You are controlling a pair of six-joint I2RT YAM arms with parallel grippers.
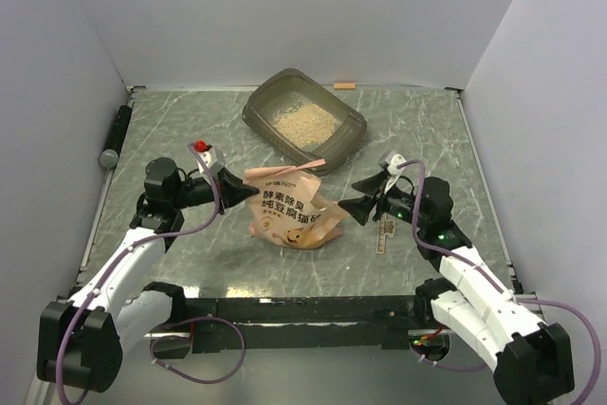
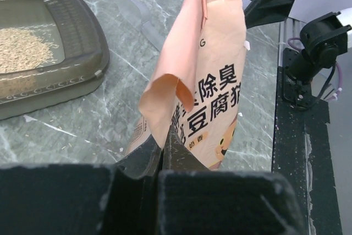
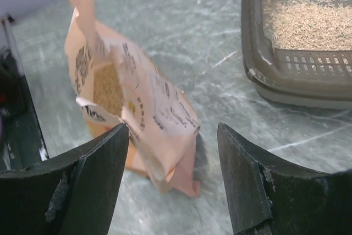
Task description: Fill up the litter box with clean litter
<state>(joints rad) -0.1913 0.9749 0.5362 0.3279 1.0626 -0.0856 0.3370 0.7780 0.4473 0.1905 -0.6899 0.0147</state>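
Where two claws (image 1: 252, 193) (image 1: 353, 198) flank, one bag (image 1: 289, 211).

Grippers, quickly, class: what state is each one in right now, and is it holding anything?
The left gripper is closed on the edge of the pink bag.
The right gripper is open and holding nothing; the bag sits just ahead of it.

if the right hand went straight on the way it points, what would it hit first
Most likely the pink bag, which stands just ahead of the open right hand, in line with its gap. The litter box sits off to one side.
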